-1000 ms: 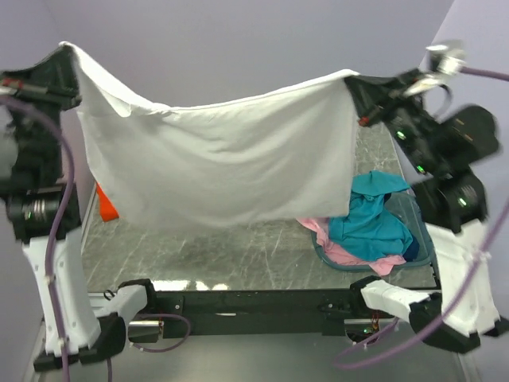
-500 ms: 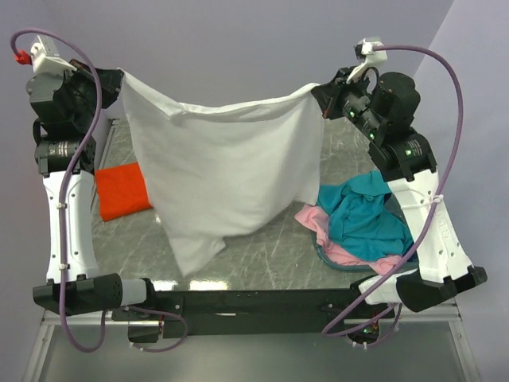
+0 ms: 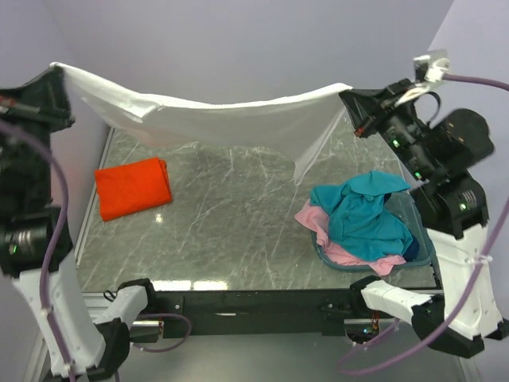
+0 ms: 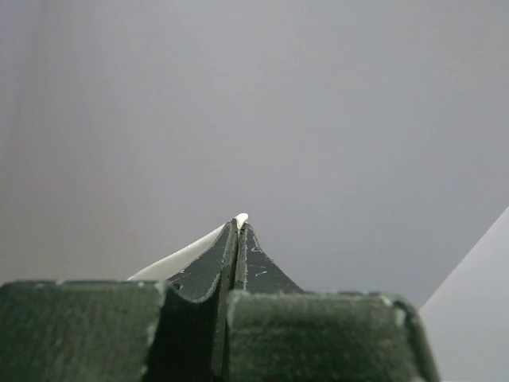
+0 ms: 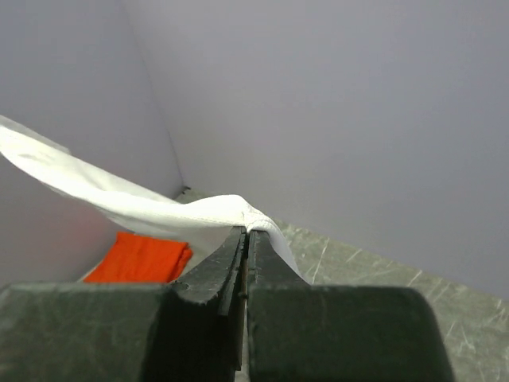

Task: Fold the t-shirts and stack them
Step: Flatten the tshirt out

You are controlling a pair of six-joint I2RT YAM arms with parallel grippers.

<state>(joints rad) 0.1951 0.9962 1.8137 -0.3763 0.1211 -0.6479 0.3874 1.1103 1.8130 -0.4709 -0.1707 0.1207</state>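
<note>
Flung up and out since half a second ago: hangs no longer as a drooping curtain over the table (image 3: 231, 239) but stretches the white t-shirt (image 3: 231, 119) as a shallow, nearly level band high in the air, well clear of the surface below. Clamps one upper corner in the left gripper (image 3: 57, 73) and pinches the other in the right gripper (image 3: 352, 99), both pressed tight on cloth, with a loose flap trailing down near the right side. Leaves the orange t-shirt (image 3: 133, 187) folded flat at the left of the table, and the teal t-shirt (image 3: 362, 215) heaped over the pink t-shirt (image 3: 314, 223) in and over the basket (image 3: 421, 247) at the right; shows no second white one anywhere. Risks, judging from the pose, a corner slipping free if pulled any tauter, with only a thin edge of fabric nipped at the very tips; risks also landing creased or bunched if brought down unevenly, or draping onto the heap at the right, given that hanging flap. Gives the whole span and the spare shirts only from the overhead view; confirms from the left wrist view just a sliver of white peeping past shut tips against bare wall (image 4: 318, 95); adds from the right wrist view the gathered cloth bunched at the tips, the band running off leftward, and the orange patch beneath.
</note>
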